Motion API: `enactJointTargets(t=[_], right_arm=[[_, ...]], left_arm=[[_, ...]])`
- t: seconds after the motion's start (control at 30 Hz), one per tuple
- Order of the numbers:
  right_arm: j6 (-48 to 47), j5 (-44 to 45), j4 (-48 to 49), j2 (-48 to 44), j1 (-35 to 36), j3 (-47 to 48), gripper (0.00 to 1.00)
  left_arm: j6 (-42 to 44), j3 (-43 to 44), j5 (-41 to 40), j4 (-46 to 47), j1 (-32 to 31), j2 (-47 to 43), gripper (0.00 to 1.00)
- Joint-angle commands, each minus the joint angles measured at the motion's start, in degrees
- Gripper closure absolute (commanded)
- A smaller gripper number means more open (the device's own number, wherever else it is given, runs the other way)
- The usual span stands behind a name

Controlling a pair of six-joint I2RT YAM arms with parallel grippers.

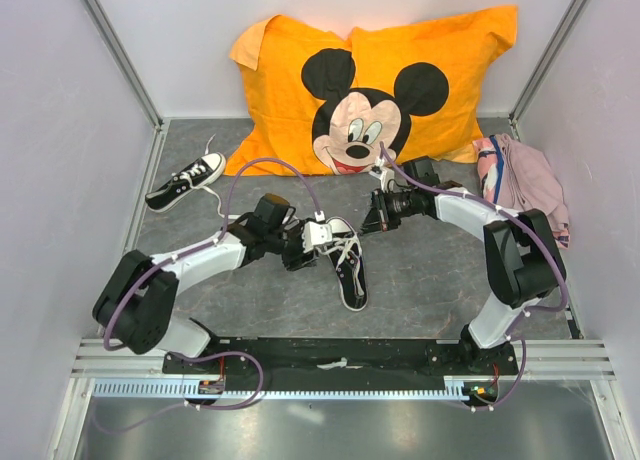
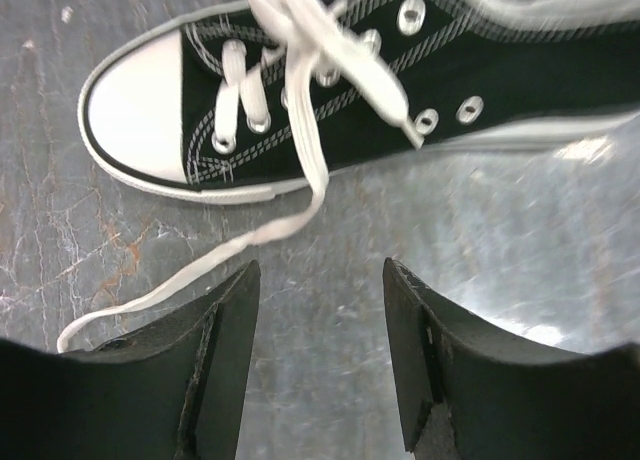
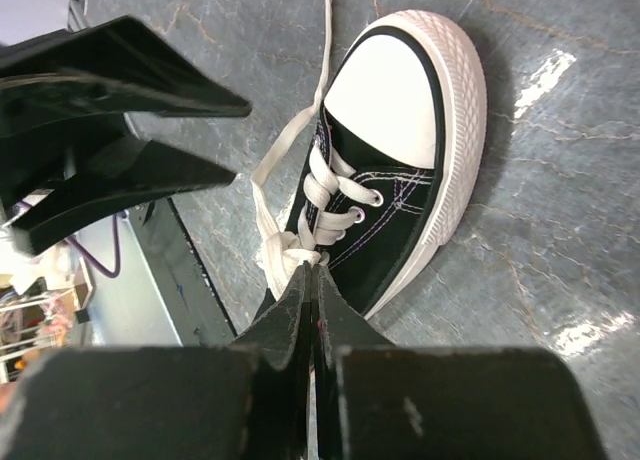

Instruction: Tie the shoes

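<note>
One black sneaker (image 1: 348,268) with a white toe cap lies mid-table, toe toward the back wall. It also shows in the left wrist view (image 2: 400,90) and the right wrist view (image 3: 400,180). My left gripper (image 1: 300,250) is open and empty (image 2: 320,280) just beside the shoe, with a loose white lace (image 2: 290,215) trailing past its left finger. My right gripper (image 1: 376,220) is shut (image 3: 313,272) on the bunched white lace (image 3: 285,250) at the top of the shoe's eyelets. A second sneaker (image 1: 186,182) lies at the far left, away from both grippers.
An orange Mickey Mouse pillow (image 1: 370,90) leans on the back wall. A pink garment (image 1: 522,178) lies at the right wall. Grey walls close in on the left, right and back. A black base rail (image 1: 330,355) runs along the near edge.
</note>
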Motion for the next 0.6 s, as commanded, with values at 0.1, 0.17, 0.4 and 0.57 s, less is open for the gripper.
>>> enactJointTargets(t=[0.1, 0.17, 0.4, 0.57], right_arm=[[-3.4, 3.0, -1.8, -3.2, 0.0, 2.3, 1.0], [-3.6, 3.0, -1.9, -3.2, 0.0, 2.2, 1.0], [-3.7, 3.0, -2.0, -3.7, 0.0, 2.6, 1.0], [-3.7, 2.7, -2.2, -3.6, 0.1, 2.6, 1.0]], left_arm=[[17.4, 2.9, -0.2, 1.7, 3.9, 6.3, 0.41], [18.4, 4.1, -0.2, 2.0, 4.2, 7.2, 0.4], [20.9, 7.6, 0.2, 3.3, 4.1, 11.6, 0.39], [23.9, 9.3, -0.1, 2.8, 4.1, 15.3, 0.38]])
